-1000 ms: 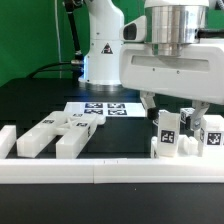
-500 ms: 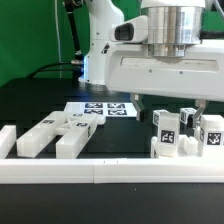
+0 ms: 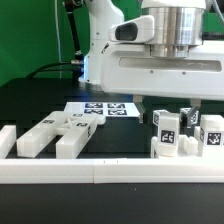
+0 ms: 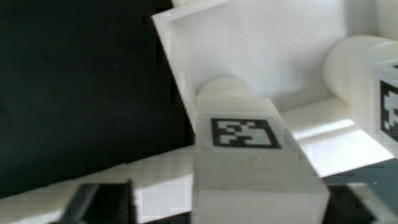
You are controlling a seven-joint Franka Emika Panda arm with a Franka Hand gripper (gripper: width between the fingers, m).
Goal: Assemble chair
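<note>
Black tabletop (image 3: 30, 100) and green backdrop (image 3: 25, 40) frame a chair that looks partly built. Exterior view: loose white pieces (image 3: 45, 138) lie scattered at that view's left, just behind the long white rail (image 3: 100, 172) along the front edge, with the marker board (image 3: 100, 109) farther back. At the view's right stands a cluster of tagged blocks (image 3: 168, 135); the robot arm (image 3: 165, 60) hangs low over it, its fingers (image 3: 141, 102) reaching down to the cluster. Wrist view: a tagged bar (image 4: 240, 130) runs between the fingers, a flat plate (image 4: 249, 45) lies beyond it and another tagged piece (image 4: 381, 100) stands just beside. The fingers are not clenched on the bar but merely flank it. On this evidence one leg is joined to the seat and a second is being fitted, and the rest of the assembly is left to do.
</note>
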